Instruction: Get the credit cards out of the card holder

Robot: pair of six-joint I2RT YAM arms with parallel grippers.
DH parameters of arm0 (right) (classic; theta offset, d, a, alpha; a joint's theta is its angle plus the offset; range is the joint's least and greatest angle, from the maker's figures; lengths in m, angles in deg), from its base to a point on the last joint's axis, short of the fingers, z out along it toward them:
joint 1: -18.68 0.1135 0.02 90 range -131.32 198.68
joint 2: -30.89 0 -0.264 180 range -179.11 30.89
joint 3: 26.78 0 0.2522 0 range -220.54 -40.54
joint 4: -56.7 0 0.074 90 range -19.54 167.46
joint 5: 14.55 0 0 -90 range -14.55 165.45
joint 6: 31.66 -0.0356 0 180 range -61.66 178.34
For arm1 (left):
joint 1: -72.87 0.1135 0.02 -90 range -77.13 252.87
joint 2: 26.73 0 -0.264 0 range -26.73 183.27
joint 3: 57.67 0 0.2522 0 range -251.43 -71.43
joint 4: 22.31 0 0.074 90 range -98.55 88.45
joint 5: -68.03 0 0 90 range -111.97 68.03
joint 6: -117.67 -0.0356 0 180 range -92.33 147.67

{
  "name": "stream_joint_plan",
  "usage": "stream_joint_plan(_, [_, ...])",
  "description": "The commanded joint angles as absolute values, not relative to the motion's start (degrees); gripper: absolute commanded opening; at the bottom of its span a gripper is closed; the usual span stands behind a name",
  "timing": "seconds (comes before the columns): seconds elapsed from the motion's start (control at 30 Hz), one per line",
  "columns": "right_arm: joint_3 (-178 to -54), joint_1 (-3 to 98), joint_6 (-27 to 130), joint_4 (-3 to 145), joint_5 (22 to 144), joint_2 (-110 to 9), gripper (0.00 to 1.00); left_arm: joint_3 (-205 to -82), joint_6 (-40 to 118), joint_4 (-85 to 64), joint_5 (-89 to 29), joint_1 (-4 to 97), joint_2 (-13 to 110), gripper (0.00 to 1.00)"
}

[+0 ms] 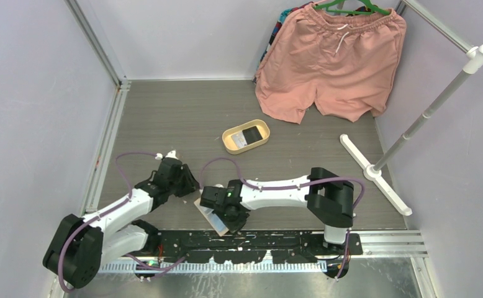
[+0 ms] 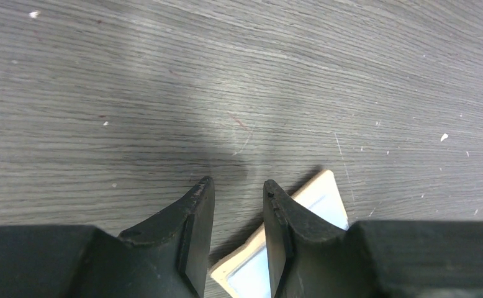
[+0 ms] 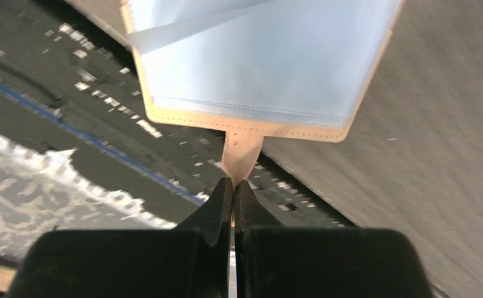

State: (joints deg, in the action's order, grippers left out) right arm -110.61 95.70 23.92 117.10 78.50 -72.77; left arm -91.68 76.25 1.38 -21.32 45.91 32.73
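Note:
The beige card holder [image 1: 210, 216] lies open near the table's front edge, its pale blue lining [image 3: 257, 68] facing up. My right gripper [image 3: 233, 181] is shut on its tan snap tab [image 3: 241, 152]. A pale strip [image 3: 189, 26], perhaps a card edge, sticks out across a pocket. My left gripper [image 2: 236, 183] is open and empty, low over the table, with a corner of the holder [image 2: 320, 197] beside and under its right finger [image 2: 282, 217]. In the top view the left gripper [image 1: 188, 184] sits just left of the holder. A dark card [image 1: 249, 133] lies in the oval tray [image 1: 230, 143].
Pink shorts [image 1: 332, 62] hang at the back right. A white stand [image 1: 375, 171] with a tilted pole rests on the right of the table. A black perforated rail [image 1: 264, 239] runs along the front edge, right under the holder.

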Motion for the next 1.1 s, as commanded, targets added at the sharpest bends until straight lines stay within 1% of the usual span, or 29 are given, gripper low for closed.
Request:
stream_joint_plan(0.0, [-113.3,90.2,32.2,120.7,72.7,-70.8,0.01,-92.9,75.0,-2.0,-25.1,46.3,34.5,0.36])
stream_joint_plan(0.23, [-119.1,78.9,45.7,122.5,74.4,-72.5,0.01,-93.3,76.0,-8.2,-31.5,46.4,39.2,0.36])
stream_joint_plan(0.47, [-126.1,71.0,52.9,125.4,77.1,-76.0,0.01,-93.0,78.5,-11.6,-34.1,46.8,40.6,0.37])
stream_joint_plan(0.9, [-125.7,68.1,53.4,122.8,78.1,-78.4,0.01,-83.0,92.3,-31.4,-39.0,48.2,44.8,0.37])
stream_joint_plan(1.07, [-125.2,67.6,53.1,121.7,77.5,-78.2,0.01,-82.9,91.6,-22.8,-38.4,48.2,42.3,0.37])
